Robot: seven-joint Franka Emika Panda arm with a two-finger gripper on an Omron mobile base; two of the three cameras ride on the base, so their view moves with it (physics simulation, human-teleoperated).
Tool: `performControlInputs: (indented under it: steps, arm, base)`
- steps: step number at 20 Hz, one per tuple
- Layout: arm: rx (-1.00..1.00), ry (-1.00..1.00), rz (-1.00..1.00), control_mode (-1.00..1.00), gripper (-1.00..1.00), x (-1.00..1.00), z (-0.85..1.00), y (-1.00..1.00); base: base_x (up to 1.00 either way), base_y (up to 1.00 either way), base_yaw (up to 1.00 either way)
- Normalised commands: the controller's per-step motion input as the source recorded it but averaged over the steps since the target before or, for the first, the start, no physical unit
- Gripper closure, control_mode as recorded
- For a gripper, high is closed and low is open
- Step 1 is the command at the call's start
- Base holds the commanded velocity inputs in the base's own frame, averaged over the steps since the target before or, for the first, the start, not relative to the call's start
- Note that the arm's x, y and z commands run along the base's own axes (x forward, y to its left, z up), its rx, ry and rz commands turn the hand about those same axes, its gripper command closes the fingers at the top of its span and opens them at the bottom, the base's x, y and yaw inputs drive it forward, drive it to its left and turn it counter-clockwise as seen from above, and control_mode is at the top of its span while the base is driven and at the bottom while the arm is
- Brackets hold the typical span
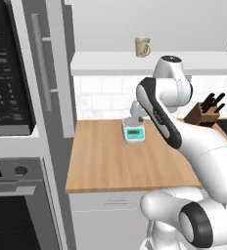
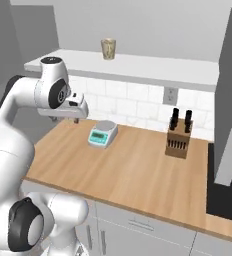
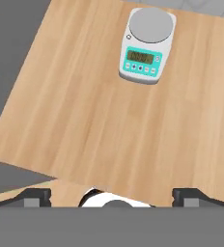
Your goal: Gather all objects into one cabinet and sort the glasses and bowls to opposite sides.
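A wooden counter (image 1: 105,161) is seen running from a tall grey panel on the left to a dark cooktop at the right edge. A small kitchen scale (image 1: 134,132) with a teal front and a round grey pan is set on it, near the tiled back wall. In the hand view the scale (image 3: 147,46) is seen from above, with bare wood all around it. A wooden knife block (image 2: 178,141) with dark handles is placed farther right along the counter, well apart from the scale.

Above the tiles, a white shelf (image 1: 149,62) is fixed across the wall. A cream mug (image 1: 143,47) with a loop handle is stood upright on it, handle turned to the right in the left base view. From the right base view the same mug (image 2: 108,49) is seen on the shelf (image 2: 138,65), alone, above and behind the scale (image 2: 102,133).

The gripper (image 3: 112,197) is held above the counter, pointed down at the wood, on the near side of the scale. Its two dark fingertips (image 3: 34,197) are spread to their widest, and nothing is held between them. The arm is folded over the counter, with the hand (image 2: 74,106) seen just left of the scale in the right base view

An oven and a control panel are built into the tall unit at the far left
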Motion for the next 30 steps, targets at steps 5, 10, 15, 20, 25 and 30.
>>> performControlInputs:
  steps: [5, 10, 15, 20, 25, 30]
  arm:
    - [0.0, 0.0, 0.0, 1.0, -1.0, 0.0, 0.0, 0.0]
    - [0.0, 0.0, 0.0, 1.0, -1.0, 0.0, 0.0, 0.0]
    - [0.0, 0.0, 0.0, 1.0, -1.0, 0.0, 0.0, 0.0]
    - [0.0, 0.0, 0.0, 1.0, -1.0, 0.0, 0.0, 0.0]
    - [0.0, 0.0, 0.0, 1.0, -1.0, 0.0, 0.0, 0.0]
    - [0.0, 0.0, 0.0, 1.0, -1.0, 0.0, 0.0, 0.0]
  base:
    - [0.58, -0.03, -0.03]
    - [0.99, -0.33, 0.0]
    - [1.0, -0.82, 0.0]
    - [0.31, -0.08, 0.0]
    - [0.15, -0.05, -0.29]
    - [0.15, -0.02, -0.34]
